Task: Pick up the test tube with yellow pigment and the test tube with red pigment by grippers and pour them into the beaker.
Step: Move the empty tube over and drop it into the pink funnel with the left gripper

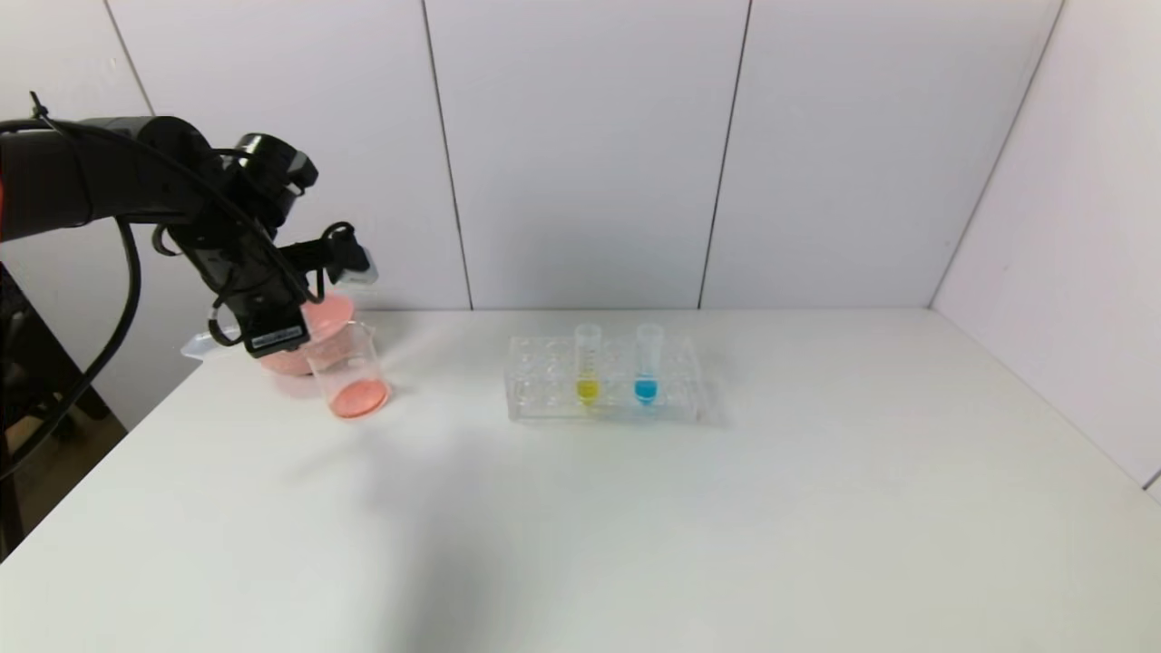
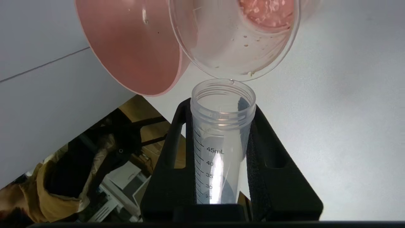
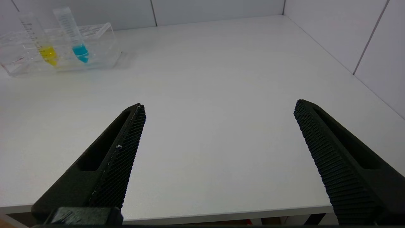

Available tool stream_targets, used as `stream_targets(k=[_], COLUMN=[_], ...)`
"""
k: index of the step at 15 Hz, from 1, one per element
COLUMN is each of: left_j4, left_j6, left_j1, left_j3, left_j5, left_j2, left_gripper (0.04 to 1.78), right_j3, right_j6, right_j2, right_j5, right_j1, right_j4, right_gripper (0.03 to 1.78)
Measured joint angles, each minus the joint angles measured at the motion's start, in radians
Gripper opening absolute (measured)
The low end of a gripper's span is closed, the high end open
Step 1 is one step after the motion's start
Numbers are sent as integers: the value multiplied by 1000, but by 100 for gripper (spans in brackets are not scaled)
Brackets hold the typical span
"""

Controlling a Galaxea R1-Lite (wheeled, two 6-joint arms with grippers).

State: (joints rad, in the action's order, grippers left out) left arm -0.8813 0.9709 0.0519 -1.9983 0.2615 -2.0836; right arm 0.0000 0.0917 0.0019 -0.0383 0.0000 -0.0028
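Observation:
My left gripper [image 1: 272, 334] is shut on the test tube with red pigment [image 2: 221, 133] and holds it tipped, mouth at the rim of the beaker [image 1: 349, 367]. The tube looks empty in the left wrist view; its tip sticks out to the left in the head view [image 1: 195, 345]. Red-orange liquid lies in the bottom of the beaker [image 2: 234, 47]. The test tube with yellow pigment [image 1: 588, 367] stands upright in the clear rack [image 1: 535, 399]; it also shows in the right wrist view [image 3: 44, 47]. My right gripper [image 3: 219, 104] is open and empty above the table's front edge, out of the head view.
A pink bowl [image 1: 322, 316] sits right behind the beaker and shows in the left wrist view [image 2: 133, 41]. A tube with blue liquid [image 1: 647, 367] stands next to the yellow one. The table's left edge is close to the beaker. White wall panels stand behind.

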Motion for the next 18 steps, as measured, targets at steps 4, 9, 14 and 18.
stream_targets(k=[4, 9, 14, 18], left_j4=[79, 269, 824, 1383], left_j6=[-167, -580, -825, -916], left_j1=[-71, -161, -193, -198], left_j3=[3, 134, 548, 841], left_j5=[-195, -295, -195, -73], left_j2=[63, 169, 291, 321], left_gripper=[46, 46, 46, 46], right_j3=[0, 0, 0, 0], right_j6=[0, 0, 0, 0], right_j2=[0, 0, 0, 0], right_j5=[0, 0, 0, 0], right_j1=[0, 0, 0, 0], right_j4=[0, 0, 0, 0], right_gripper=[171, 171, 171, 171])
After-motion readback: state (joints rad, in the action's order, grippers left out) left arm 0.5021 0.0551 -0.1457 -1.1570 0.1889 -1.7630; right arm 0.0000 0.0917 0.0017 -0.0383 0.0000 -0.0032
